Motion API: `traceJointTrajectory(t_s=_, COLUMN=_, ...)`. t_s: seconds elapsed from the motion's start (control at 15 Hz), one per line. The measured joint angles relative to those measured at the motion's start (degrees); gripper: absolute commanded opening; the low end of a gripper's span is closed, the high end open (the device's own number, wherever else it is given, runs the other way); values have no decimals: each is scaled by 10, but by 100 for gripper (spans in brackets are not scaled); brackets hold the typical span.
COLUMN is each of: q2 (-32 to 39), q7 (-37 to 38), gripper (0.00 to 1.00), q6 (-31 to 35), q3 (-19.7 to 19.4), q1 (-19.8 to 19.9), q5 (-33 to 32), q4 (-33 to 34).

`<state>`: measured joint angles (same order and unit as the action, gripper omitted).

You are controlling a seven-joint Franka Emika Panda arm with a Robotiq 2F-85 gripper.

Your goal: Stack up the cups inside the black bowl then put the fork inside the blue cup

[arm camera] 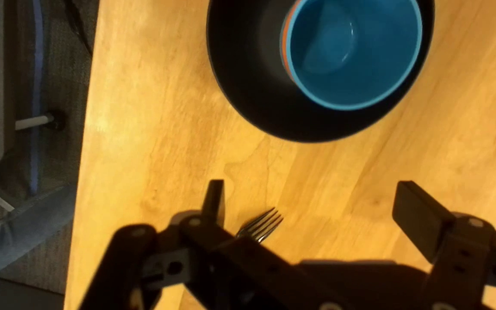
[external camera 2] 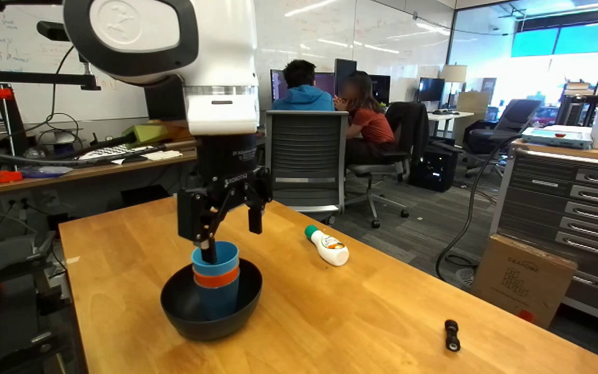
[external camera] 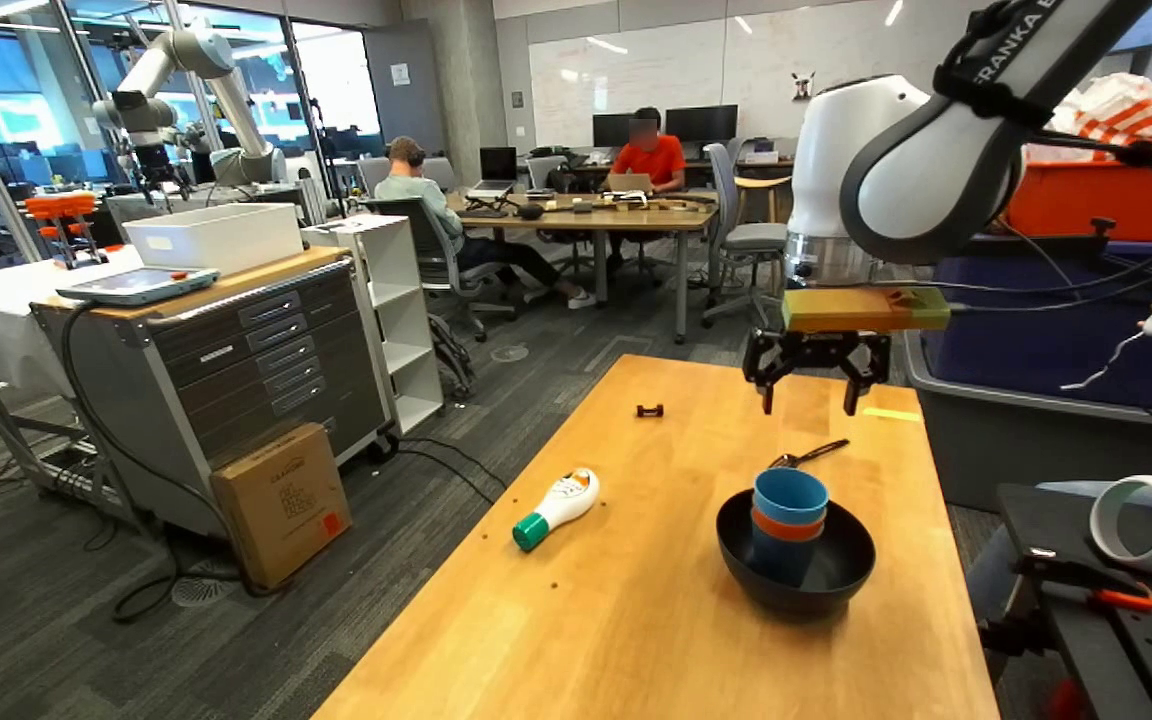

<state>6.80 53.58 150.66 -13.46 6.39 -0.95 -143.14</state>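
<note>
The black bowl (external camera: 841,588) stands on the table with the cups nested upright in it: navy cup (external camera: 781,556) lowest, orange cup (external camera: 788,527) showing as a band, blue cup (external camera: 789,498) on top. The blue cup (arm camera: 355,51) looks empty in the wrist view. Beyond the bowl, the fork (external camera: 823,450) lies flat on the table. Its tines show in the wrist view, by the left finger (arm camera: 214,202), while the gripper's body covers the handle. My gripper (external camera: 809,405) hangs above the table near the fork, open, holding nothing. In an exterior view, one fingertip of the gripper (external camera 2: 232,240) overlaps the blue cup's rim.
A white bottle with a green cap (external camera: 558,508) lies on its side on the table (external camera: 636,600). Farther off sits a small black dumbbell-shaped object (external camera: 650,411). One table edge runs close beside the bowl and fork in the wrist view.
</note>
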Motion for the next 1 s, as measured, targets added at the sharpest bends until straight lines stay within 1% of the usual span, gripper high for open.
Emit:
traceJointTrajectory(t_s=0.27, q2=25, q7=63, gripper=100, q6=-13, q3=-26, q1=22, q5=2, q4=43)
traceJointTrajectory(t_s=0.67, q2=77, q7=155, gripper=100, q6=-19, q3=-60, q1=31, q5=3, q4=91)
traceJointTrajectory(t_s=1.0, q2=145, q7=168, gripper=100, q6=-70, q3=-61, q1=59, q5=64, q4=148)
